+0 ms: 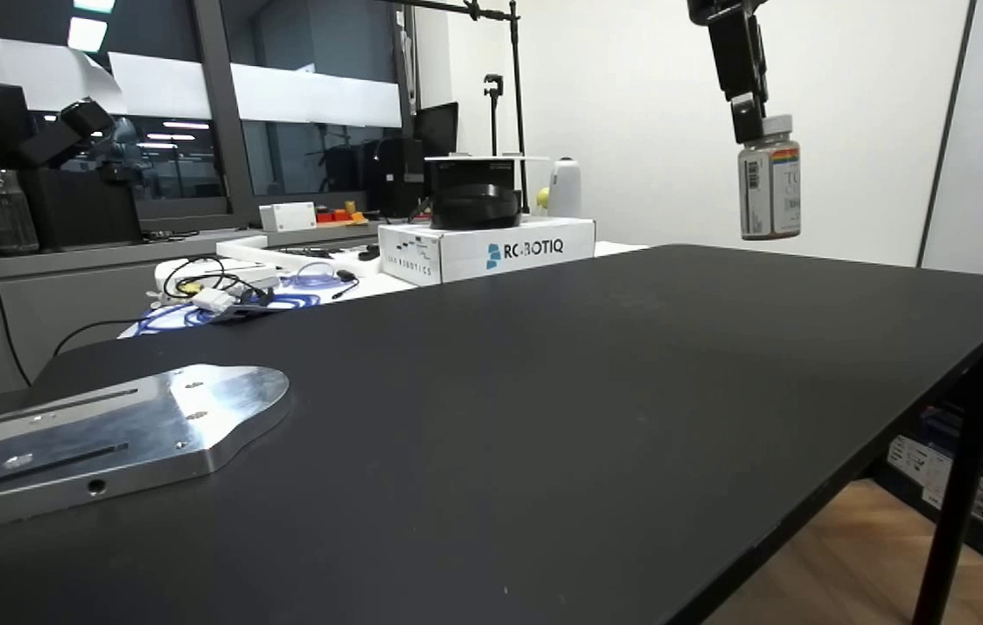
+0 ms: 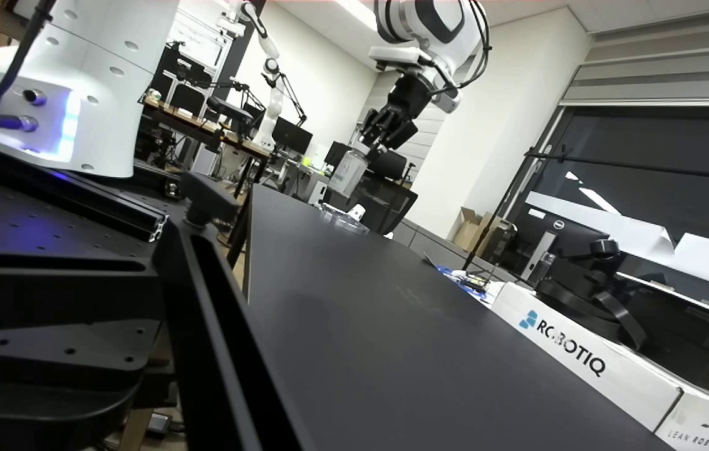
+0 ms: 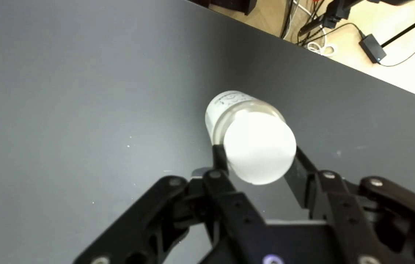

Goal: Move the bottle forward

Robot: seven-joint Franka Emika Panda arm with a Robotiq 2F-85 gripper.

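The bottle is small, with a white cap and a white label that has a coloured band. It hangs in the air above the black table in both exterior views. My gripper is shut on it near the cap; the gripper also shows in an exterior view. In the wrist view the bottle sits between the two fingertips of the gripper, cap toward the camera. It is about upright in an exterior view. The lower part of the bottle is mostly hidden behind the cap in the wrist view.
The black table lies below the bottle. A silver metal plate lies at its near left edge in an exterior view. A white Robotiq box with black gear stands beside the table, along with cables.
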